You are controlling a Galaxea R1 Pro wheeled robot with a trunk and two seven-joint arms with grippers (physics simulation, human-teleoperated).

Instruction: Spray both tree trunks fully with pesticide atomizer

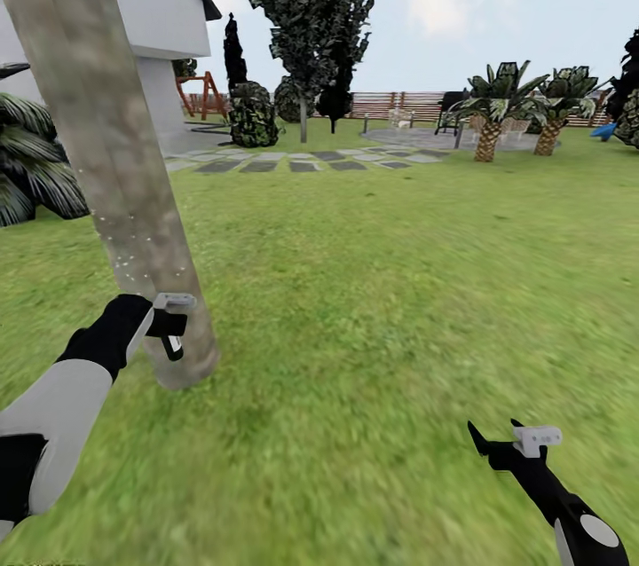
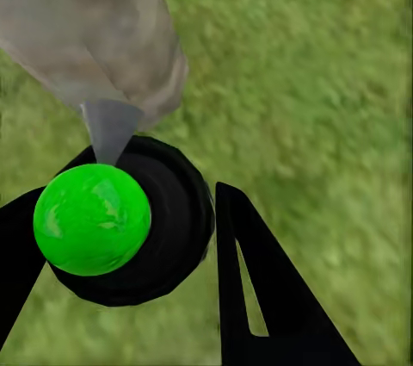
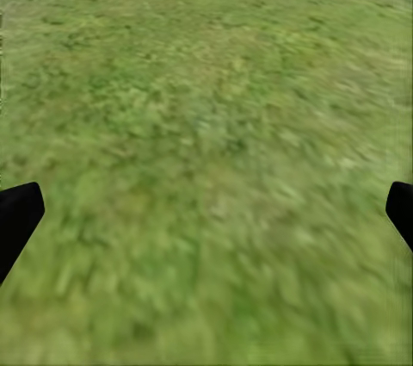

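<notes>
A thick, leaning grey-brown tree trunk (image 1: 106, 149) rises at the left of the head view, and its base (image 2: 103, 30) appears in the left wrist view. My left gripper (image 1: 170, 326) is right beside the trunk's lower part and shut on the pesticide atomizer (image 1: 173, 342). In the left wrist view the atomizer's round black top with a green ball (image 2: 92, 220) sits between my left gripper's (image 2: 129, 228) black fingers. Tiny white pesticide specks (image 1: 124, 251) dot the trunk above the gripper. My right gripper (image 1: 519, 442) hangs low over the grass, open and empty (image 3: 206, 211).
Green lawn (image 1: 399, 282) stretches ahead and to the right. A white house (image 1: 151, 7) and a dark palm frond (image 1: 31, 158) stand behind the trunk. Further off are a stone path (image 1: 293, 161), a thin-trunked dark tree (image 1: 306, 16), short palms (image 1: 493, 113) and a wooden fence (image 1: 390, 105).
</notes>
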